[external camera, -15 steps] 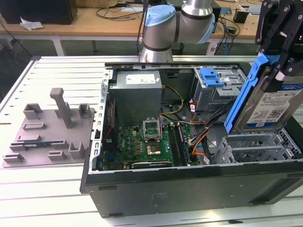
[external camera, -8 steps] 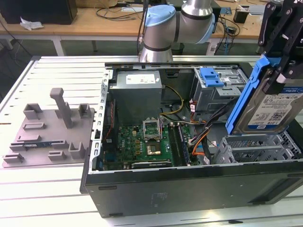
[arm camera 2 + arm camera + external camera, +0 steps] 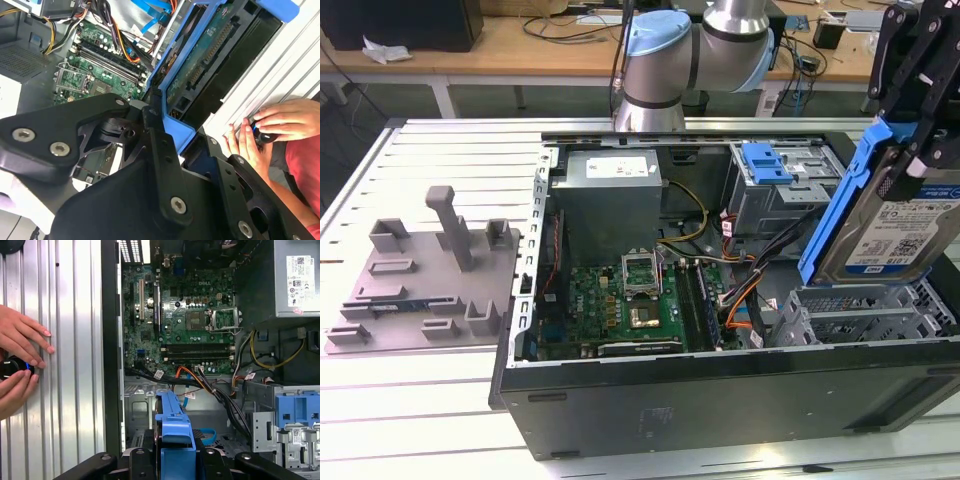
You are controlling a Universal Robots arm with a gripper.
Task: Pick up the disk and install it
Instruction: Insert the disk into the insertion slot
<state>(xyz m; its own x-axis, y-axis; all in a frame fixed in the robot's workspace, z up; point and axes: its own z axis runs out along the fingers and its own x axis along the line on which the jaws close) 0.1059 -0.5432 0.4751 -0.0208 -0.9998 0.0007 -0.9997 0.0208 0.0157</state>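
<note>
Disk (image 3: 908, 235) hangs tilted on edge directly beneath my hand (image 3: 912, 150), which I see clamped on its upper edge, above the grey drive bays (image 3: 860, 315) of the open computer case (image 3: 720, 405).

**rackrat:** Anyone able to see the whole flat silver hard drive in its blue plastic carrier bracket (image 3: 890, 230)? That disk runs off the exterior view's right edge, and the black gripper (image 3: 918, 160) clamped on it covers its top end.

**bolt_head:** Nope. Gripper's chopped by the top corner too, same with the grey-and-blue robot arm (image 3: 695, 50). In the first wrist view the person's hands (image 3: 22, 337) get cut by the frame edge, curled round some small black thing (image 3: 11, 367). Can't tell what it is.
</note>
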